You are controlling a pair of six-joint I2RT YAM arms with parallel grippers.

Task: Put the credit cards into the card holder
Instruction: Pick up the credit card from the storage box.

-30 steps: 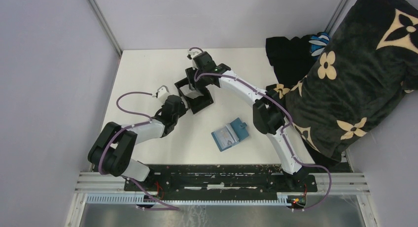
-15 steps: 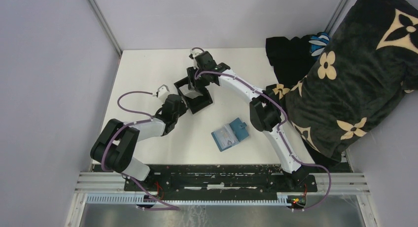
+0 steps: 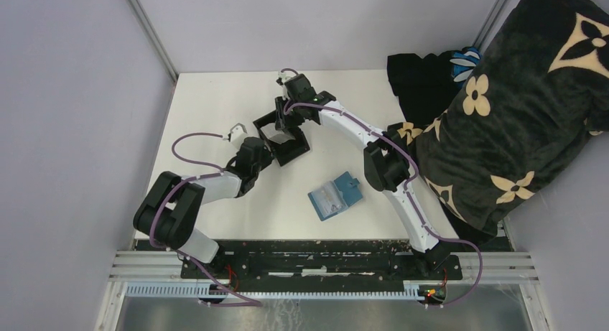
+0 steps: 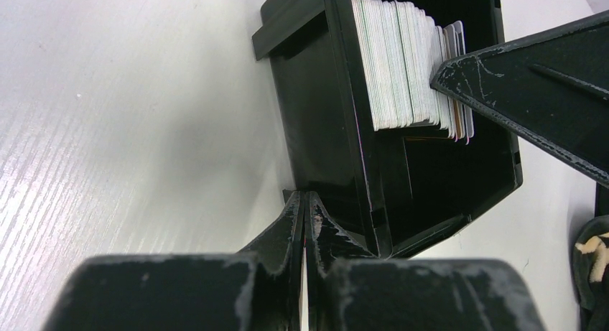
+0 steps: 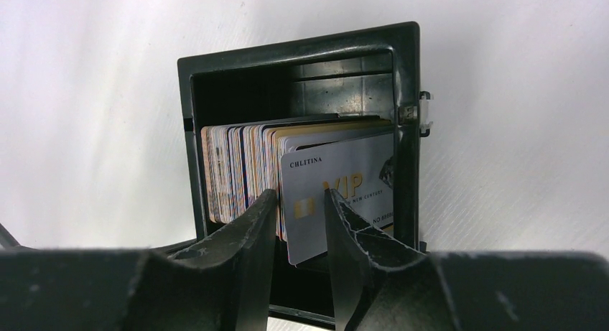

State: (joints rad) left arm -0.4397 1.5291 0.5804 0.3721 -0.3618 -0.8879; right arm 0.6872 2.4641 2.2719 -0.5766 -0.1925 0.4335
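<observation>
Right gripper (image 5: 298,198) straddles the front card (image 5: 352,180) in the box (image 5: 301,47), grip unclear; neighbouring cards (image 5: 237,173) could lift out too. Left gripper (image 4: 304,199), clenched empty, sits against the box's side.

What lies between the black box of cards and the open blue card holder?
Nothing. The top view shows only bare white table between the black box and the card holder.

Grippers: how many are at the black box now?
2. The left gripper, shut, sits at the black box's outer wall; the right gripper reaches into it, jaws open astride the front card. Neither is hidden.
</observation>
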